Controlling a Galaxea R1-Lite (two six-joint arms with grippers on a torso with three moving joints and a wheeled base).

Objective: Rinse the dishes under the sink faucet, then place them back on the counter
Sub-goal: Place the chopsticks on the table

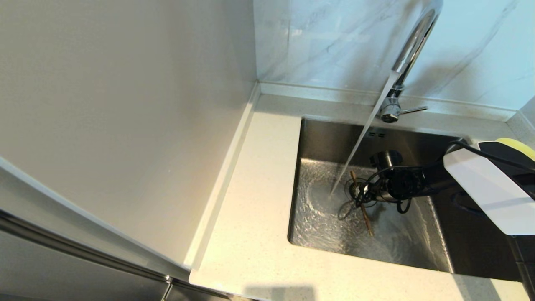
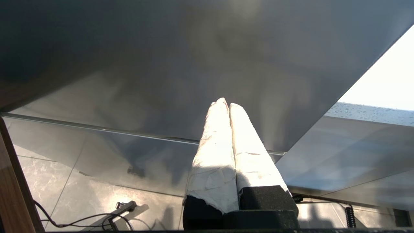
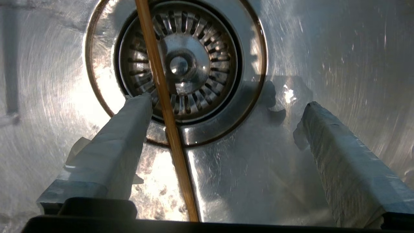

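Down under the desk [image 1: 250, 234] edge on the left, the left claw [image 2: 225, 105] hangs parked, its taped fingers pressed together. Water from the faucet [image 1: 411, 46] pours into the sink [image 1: 317, 217]. Further right, the right claw [image 3: 223, 106] stands spread wide over the drain strainer [image 3: 181, 64], holding nothing; a chopstick [image 3: 163, 97] lies across the strainer between its fingers.

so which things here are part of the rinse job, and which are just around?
Job: chopsticks across the drain strainer, sink, running sink faucet, counter, open right gripper.
Around: marble wall, parked left gripper, under the counter.
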